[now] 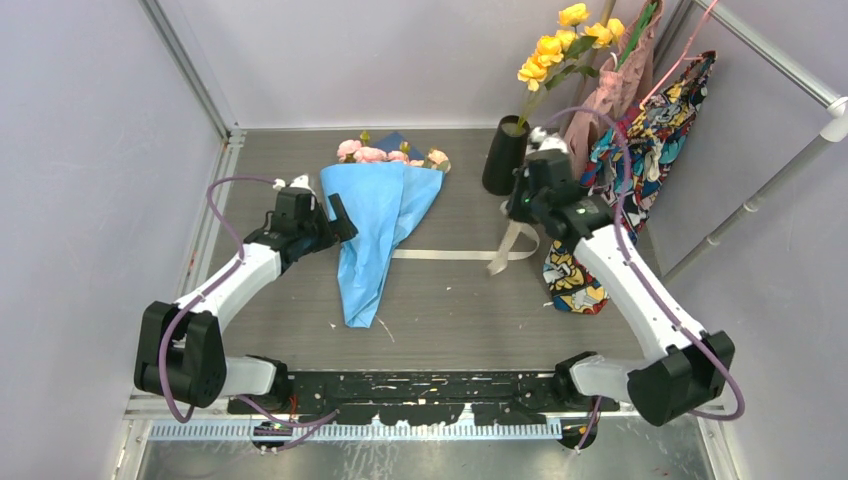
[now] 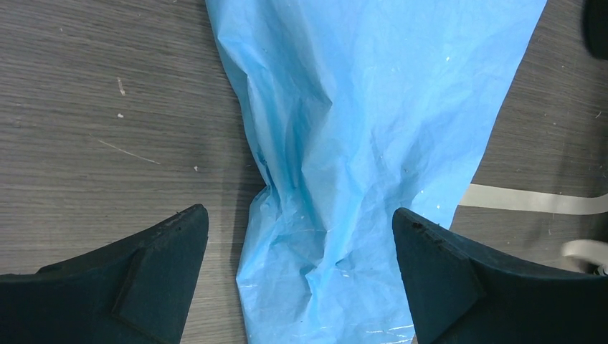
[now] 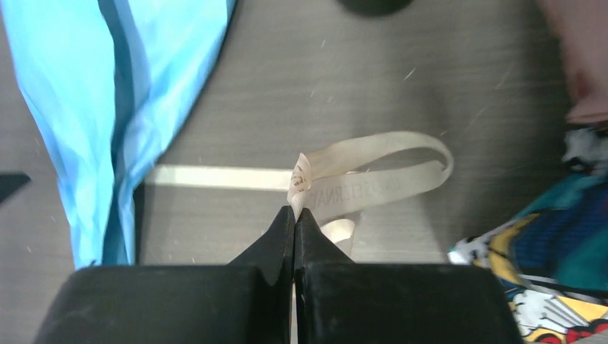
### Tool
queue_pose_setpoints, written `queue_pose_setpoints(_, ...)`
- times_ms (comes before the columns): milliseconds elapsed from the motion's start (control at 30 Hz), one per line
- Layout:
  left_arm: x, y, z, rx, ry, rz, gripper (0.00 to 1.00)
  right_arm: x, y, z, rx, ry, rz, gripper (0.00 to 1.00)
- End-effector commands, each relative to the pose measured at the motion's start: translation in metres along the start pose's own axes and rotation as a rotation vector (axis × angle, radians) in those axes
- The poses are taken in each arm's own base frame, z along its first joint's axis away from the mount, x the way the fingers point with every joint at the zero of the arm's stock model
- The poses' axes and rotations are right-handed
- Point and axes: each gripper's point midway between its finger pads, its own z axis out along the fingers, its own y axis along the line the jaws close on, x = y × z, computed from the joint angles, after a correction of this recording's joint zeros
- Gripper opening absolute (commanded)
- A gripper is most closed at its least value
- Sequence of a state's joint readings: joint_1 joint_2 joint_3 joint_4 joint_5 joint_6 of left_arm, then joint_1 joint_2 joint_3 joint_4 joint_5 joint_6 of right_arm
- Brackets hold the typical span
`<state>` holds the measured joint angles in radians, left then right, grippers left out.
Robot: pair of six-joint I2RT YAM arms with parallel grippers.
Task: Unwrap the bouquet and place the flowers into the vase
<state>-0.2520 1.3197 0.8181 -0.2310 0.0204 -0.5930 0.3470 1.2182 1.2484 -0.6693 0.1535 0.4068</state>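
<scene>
**Hazards at the Unwrapping Stage**

A grey wood-grain table [image 1: 450, 320] is enclosed by pale walls, with a rail frame at the right. The bouquet [image 1: 380, 230] is laid flat at the middle of the table. Its blue paper cone is pointed toward the arm bases, and the flowers [image 1: 375, 154] are exposed at the far end. The left gripper [image 2: 300, 215] is held above the narrow part of the cone with its jaws spread wide on either side of the paper; nothing is gripped. If the jaws are closed here, paper and stems may be clamped together, and the whole bundle may be dragged instead of opened.

A patterned bag [image 1: 640, 150] is hung at the far right, just beside the right arm. It may be snagged if that arm is swung outward.

The vase [image 1: 503, 155] is stood upright at the far right of the table, near the right gripper [image 3: 295, 215], and is already occupied by yellow flowers [image 1: 565, 45]. It is judged narrow enough to be tipped by a sideways knock from the wrist. Little room may be left in its mouth for more stems.

The ribbon [image 3: 387, 183] is pinched between the fully closed jaws of the right gripper, and one end is trailed across the table to the paper. Whether that end is free of the cone cannot be told. If it is caught, the bouquet may be pulled askew by a pull on the ribbon.
</scene>
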Motion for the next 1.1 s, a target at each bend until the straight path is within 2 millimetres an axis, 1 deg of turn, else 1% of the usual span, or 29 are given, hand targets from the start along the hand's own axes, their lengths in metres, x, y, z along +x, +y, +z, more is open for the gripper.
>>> queue_pose_setpoints(0, -0.006, 0.0, -0.005, 0.004, -0.03, 0.012, 1.0, 0.023, 0.034, 0.017, -0.084, 0.015, -0.032, 0.01)
queue_pose_setpoints(100, -0.006, -0.002, -0.006, 0.013, -0.028, 0.008, 1.0, 0.049, 0.039, 0.039, -0.083, 0.071, -0.049, 0.01)
queue_pose_setpoints(267, -0.005, 0.0, -0.007, 0.005, -0.026, 0.011, 1.0, 0.091, 0.038, 0.082, -0.06, 0.181, -0.057, 0.01)
queue_pose_setpoints(400, -0.004, 0.002, -0.007, 0.002, -0.027, 0.012, 1.0, 0.119, 0.037, 0.111, -0.04, 0.254, -0.066, 0.07)
queue_pose_setpoints(433, -0.003, 0.002, -0.007, 0.001, -0.025, 0.014, 1.0, 0.126, 0.036, 0.118, -0.032, 0.272, -0.068, 0.1)
queue_pose_setpoints(500, -0.003, 0.003, -0.007, -0.002, -0.026, 0.016, 1.0, 0.138, 0.036, 0.128, -0.025, 0.299, -0.072, 0.18)
queue_pose_setpoints(533, -0.003, 0.003, -0.008, -0.001, -0.027, 0.016, 1.0, 0.142, 0.036, 0.132, -0.023, 0.31, -0.073, 0.19)
queue_pose_setpoints(633, -0.003, 0.002, -0.008, 0.0, -0.028, 0.017, 1.0, 0.16, 0.037, 0.144, -0.013, 0.354, -0.076, 0.16)
queue_pose_setpoints(700, -0.003, 0.002, -0.008, 0.003, -0.026, 0.02, 1.0, 0.168, 0.037, 0.151, 0.0, 0.383, -0.076, 0.17)
queue_pose_setpoints(733, -0.003, 0.003, -0.008, 0.001, -0.026, 0.02, 1.0, 0.172, 0.037, 0.153, 0.004, 0.394, -0.074, 0.19)
queue_pose_setpoints(767, -0.002, 0.003, -0.008, 0.0, -0.025, 0.021, 1.0, 0.175, 0.039, 0.156, 0.002, 0.401, -0.074, 0.24)
queue_pose_setpoints(833, -0.002, 0.003, -0.008, 0.0, -0.026, 0.023, 1.0, 0.182, 0.043, 0.159, -0.011, 0.417, -0.068, 0.48)
queue_pose_setpoints(900, -0.001, 0.004, -0.008, -0.002, -0.021, 0.025, 1.0, 0.189, 0.045, 0.162, -0.014, 0.43, -0.068, 0.64)
queue_pose_setpoints(933, -0.001, 0.004, -0.007, 0.0, -0.02, 0.025, 1.0, 0.193, 0.046, 0.163, -0.014, 0.436, -0.071, 0.7)
queue_pose_setpoints(967, 0.001, 0.004, -0.007, -0.002, -0.017, 0.025, 1.0, 0.196, 0.045, 0.165, -0.009, 0.443, -0.072, 0.74)
queue_pose_setpoints(1000, 0.001, 0.004, -0.007, -0.002, -0.018, 0.026, 1.0, 0.2, 0.044, 0.167, -0.004, 0.452, -0.074, 0.75)
queue_pose_setpoints(1033, 0.001, 0.004, -0.008, -0.001, -0.019, 0.026, 1.0, 0.203, 0.042, 0.169, 0.004, 0.458, -0.076, 0.73)
queue_pose_setpoints(1067, 0.001, 0.005, -0.008, -0.001, -0.019, 0.028, 1.0, 0.205, 0.039, 0.171, 0.02, 0.459, -0.078, 0.66)
